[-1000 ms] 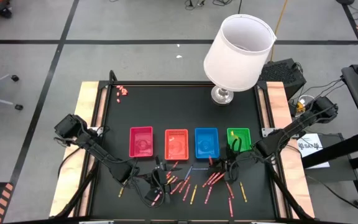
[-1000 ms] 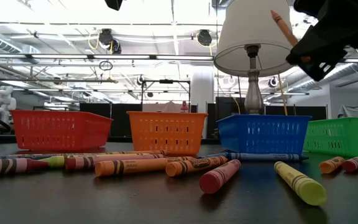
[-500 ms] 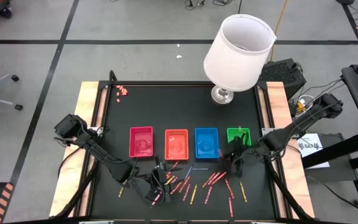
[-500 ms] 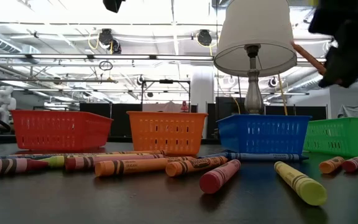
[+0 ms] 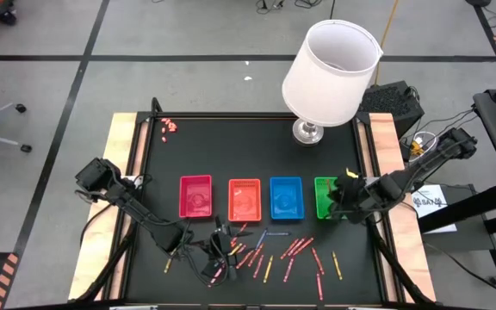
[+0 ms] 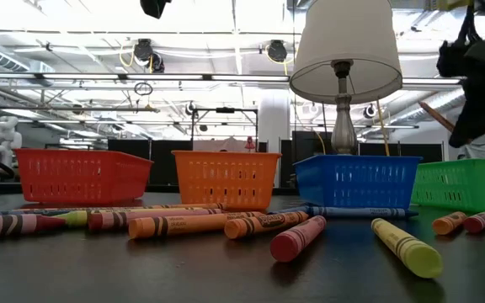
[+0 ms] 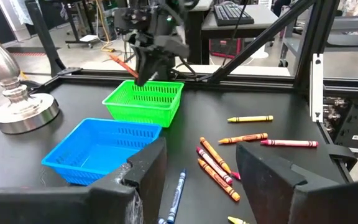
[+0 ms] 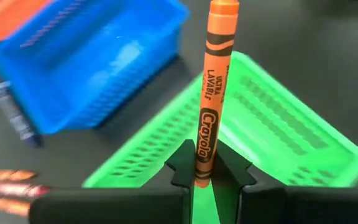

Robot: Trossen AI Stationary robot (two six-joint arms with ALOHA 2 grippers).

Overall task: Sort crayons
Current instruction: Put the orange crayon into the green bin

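The right tool (image 8: pixel 204 177), clamped on an upright orange wax crayon (image 8: pixel 213 87), hangs above the green plastic basket (image 8: pixel 278 124); the orange basket (image 5: pixel 244 199) lies leftward.

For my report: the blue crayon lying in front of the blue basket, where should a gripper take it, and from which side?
Grip the blue crayon at its middle, coming straight down from above. It lies flat and alone on the table, so fingers can close across its thin width.
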